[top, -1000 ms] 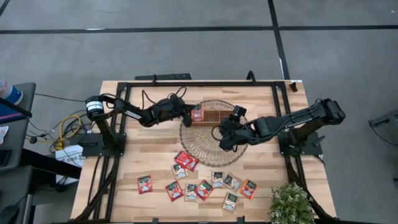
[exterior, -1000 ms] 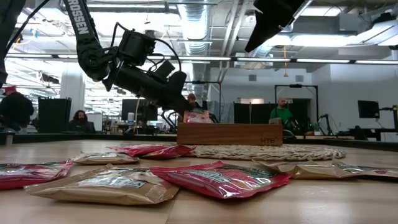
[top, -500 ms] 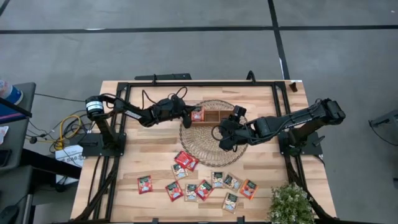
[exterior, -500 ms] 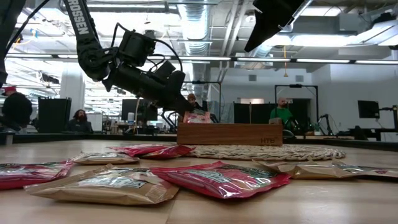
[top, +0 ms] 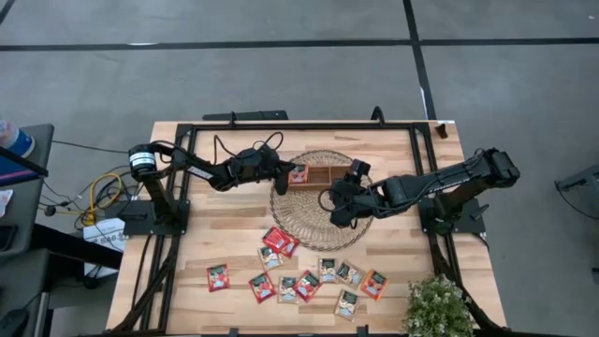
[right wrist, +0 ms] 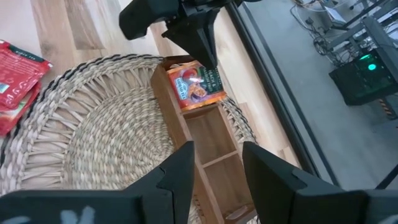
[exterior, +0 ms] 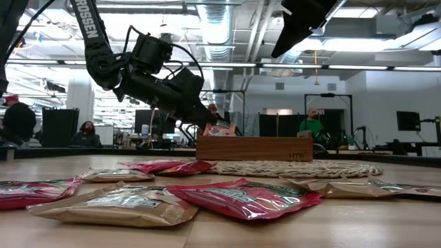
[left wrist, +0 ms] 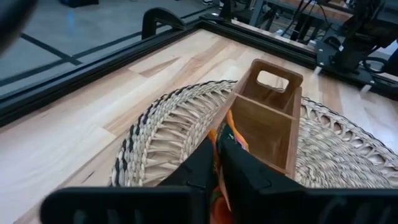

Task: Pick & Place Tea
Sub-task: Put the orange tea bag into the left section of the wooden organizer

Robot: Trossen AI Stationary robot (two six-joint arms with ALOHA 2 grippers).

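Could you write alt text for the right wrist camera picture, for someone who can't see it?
A dark robot hand reaches in from above, its tips at a red-orange tea sachet standing in the end compartment of a brown wooden three-compartment tray. The tray sits on a round wicker mat; the camera arm's own open hand frames the foreground.

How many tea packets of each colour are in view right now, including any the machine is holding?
Red-orange sachets loose on the table: 6, two of them overlapping
Pale beige sachets loose on the table: 5
Held red-orange sachet, pinched by the left gripper at the end of the wooden tray: 1
Total: 12, as far as the high view shows
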